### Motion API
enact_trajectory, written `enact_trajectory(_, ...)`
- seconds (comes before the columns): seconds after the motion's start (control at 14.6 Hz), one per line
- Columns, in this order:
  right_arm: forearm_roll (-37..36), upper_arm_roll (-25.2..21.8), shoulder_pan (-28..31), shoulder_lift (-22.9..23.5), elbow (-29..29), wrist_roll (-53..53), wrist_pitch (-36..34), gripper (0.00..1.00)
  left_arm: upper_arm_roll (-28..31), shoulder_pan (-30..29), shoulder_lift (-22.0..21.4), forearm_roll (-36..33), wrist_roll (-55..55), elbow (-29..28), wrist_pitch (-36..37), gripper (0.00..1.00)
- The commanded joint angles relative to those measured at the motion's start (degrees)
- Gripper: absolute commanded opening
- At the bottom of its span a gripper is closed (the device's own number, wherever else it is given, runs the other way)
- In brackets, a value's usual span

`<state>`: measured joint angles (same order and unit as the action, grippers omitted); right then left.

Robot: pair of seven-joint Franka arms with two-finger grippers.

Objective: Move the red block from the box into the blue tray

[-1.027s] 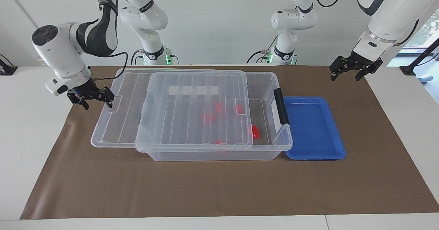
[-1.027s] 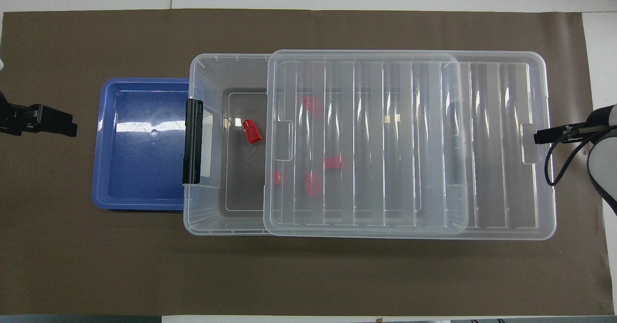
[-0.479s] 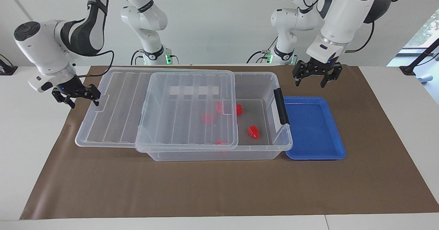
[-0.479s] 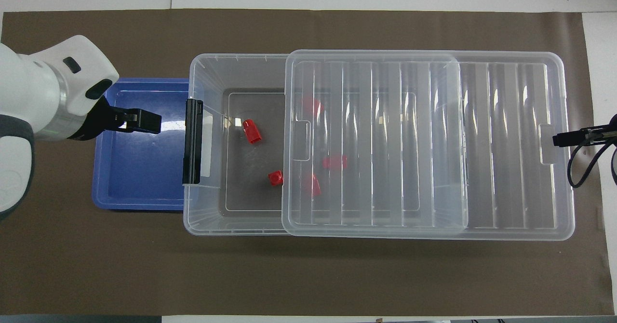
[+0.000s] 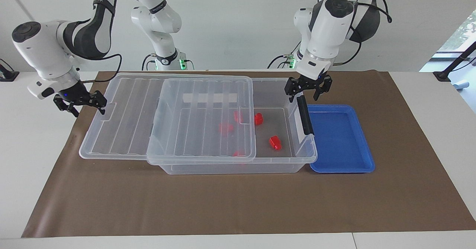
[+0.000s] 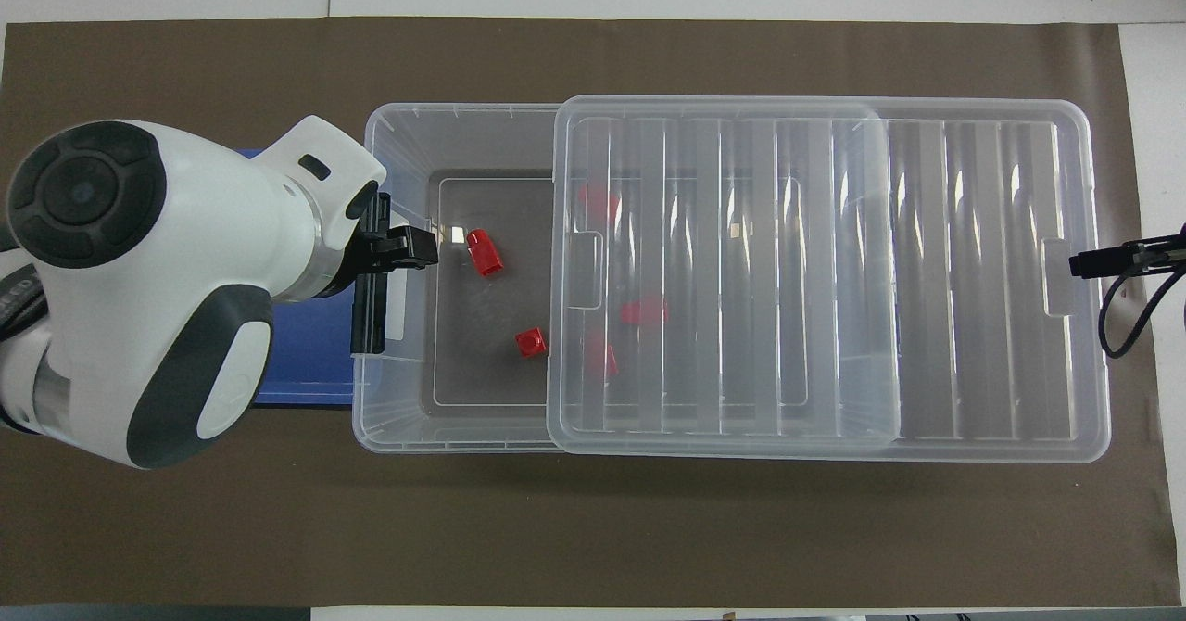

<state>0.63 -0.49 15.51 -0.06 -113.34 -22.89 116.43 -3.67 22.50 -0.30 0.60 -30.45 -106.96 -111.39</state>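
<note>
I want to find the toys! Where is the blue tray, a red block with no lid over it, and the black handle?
blue tray [image 5: 340, 137]: facing view, bare floor.
red block [image 6: 484, 253]: overhead view, its top.
black handle [image 5: 306, 119]: facing view, middle of the clip.

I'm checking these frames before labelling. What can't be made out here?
- Blue tray: overhead view, mostly hidden by the left arm.
- Red blocks under the lid: both views, blurred by its ribs; exact count unclear.
- Right pincer: overhead view, cut off by the edge.
</note>
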Motion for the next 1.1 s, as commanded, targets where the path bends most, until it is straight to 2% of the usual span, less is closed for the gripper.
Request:
enact_trajectory(0.0, -0.54, 0.31, -2.31, 1.02, 5.66, 2.65, -6.11, 1.0, 0.95, 2.63, 3.89, 0.28, -6.81, -0.53, -4.7, 1.0)
enact_trajectory(0.21, -0.54, 0.4, -6.09, 0.23, 11.45, 8.72, -14.36, 1.0, 0.95, 4.21, 7.05, 0.19, -8.21, -0.53, -6.46, 1.0)
enact_trajectory(0.41, -0.72, 0.58, -8.47, 0.14, 20.5, 12.85, -25.08, 1.0, 0.95, 5.44, 9.52, 0.02, -12.7, -1.05, -10.68, 1.0)
enact_trajectory(0.48, -0.46, 0.66, -8.74, -0.55, 21.4, 13.65, -27.2, 1.0, 0.95, 5.53, 10.14, 0.01, -12.79, -1.49, -11.47, 0.99)
enact_trajectory(0.75, -0.54, 1.19, -9.09, -3.11, 18.86, 16.03, -28.54, 1.0, 0.95, 6.06, 13.21, 0.01, -12.79, -4.56, -18.24, 0.98)
enact_trajectory(1.03, -0.54, 1.19, -10.94, -3.9, 16.66, 16.47, -24.95, 1.0, 0.95, 6.24, 17.87, -0.07, -12.8, -4.57, -22.37, 0.97)
